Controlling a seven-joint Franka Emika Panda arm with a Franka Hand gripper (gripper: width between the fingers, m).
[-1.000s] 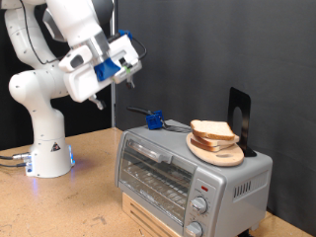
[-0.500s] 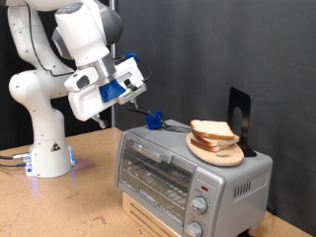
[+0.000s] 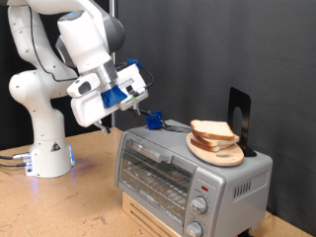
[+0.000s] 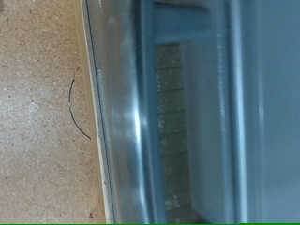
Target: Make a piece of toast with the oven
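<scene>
The jaws stand wide open: in the exterior view the gripper (image 3: 106,123) hangs in the air off the oven's upper corner on the exterior view's left, its fingers small and dark but spread apart, and nothing shows between them; the wrist view shows no fingertips at all. What the wrist view does give you is a close, blurred look down the oven (image 4: 178,112), its glass door shut and the long metal bar of the door handle (image 4: 145,141) running along it, with the wooden table (image 4: 42,122) beside. That bar is stiff, smooth and likely slippery, so judge it best taken square across its middle. The piece of toast (image 3: 214,129) lies on top of the stack of slices on the round wooden board (image 3: 219,154), which sits on the oven's (image 3: 188,173) roof towards the exterior view's right, well apart from the gripper. Expect it to be light, soft and crumbly; take it by its crust edges. There is open air above the roof, but a blue object (image 3: 154,120) and a dark upright stand (image 3: 240,117) border the board.
</scene>
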